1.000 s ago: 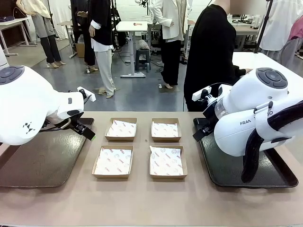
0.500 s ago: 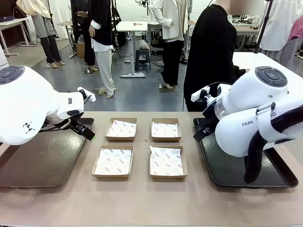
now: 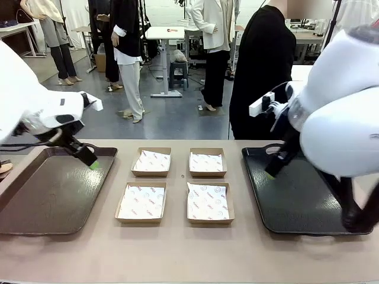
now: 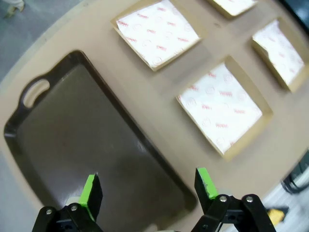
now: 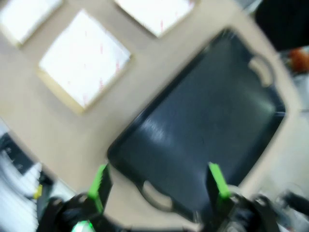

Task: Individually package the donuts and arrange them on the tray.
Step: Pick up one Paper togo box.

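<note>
The donuts are out of view. Four shallow cardboard boxes lined with white printed paper lie in the middle of the table: two at the back and two at the front. My left gripper hangs open over the far right corner of the dark left tray. The left wrist view has that gripper with nothing between its green pads, above the tray. My right gripper stands open over the far left part of the black right tray. The right wrist view, blurred, has it above that tray.
A person in black stands at the table's far side behind the right tray. A small tan thing pokes in at the left edge, and a blurred orange-red thing lies past the right tray's end. I cannot tell what either is.
Both arms have swung up and outward. The left gripper moved left along its tray's far edge. The right gripper shifted right and up over its tray. Both stayed open.
</note>
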